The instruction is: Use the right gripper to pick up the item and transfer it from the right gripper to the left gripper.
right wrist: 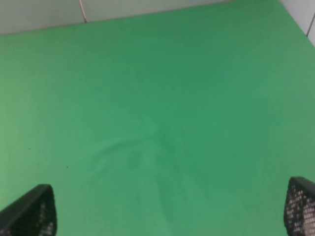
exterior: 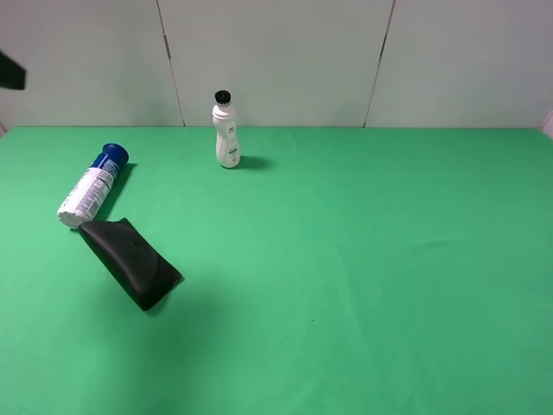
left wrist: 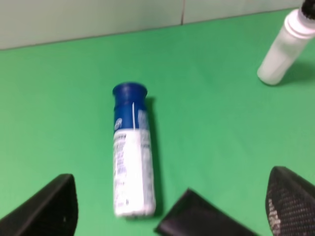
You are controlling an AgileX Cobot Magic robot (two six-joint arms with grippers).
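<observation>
Can (left wrist: 132, 152) lies flat on green cloth (left wrist: 211, 132); left pincer (left wrist: 170, 206) spread wide above it.

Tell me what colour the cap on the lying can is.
Blue, on the can; the cap shows best in the left wrist view.

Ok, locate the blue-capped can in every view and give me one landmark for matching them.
Exterior high: the can lies at far left, cap toward the wall.
Left wrist: the can lies centre-left, ahead of the open fingers.
Right wrist: not in it, only green cloth.
Shared landmark: the black case touches the can's white end.
</observation>
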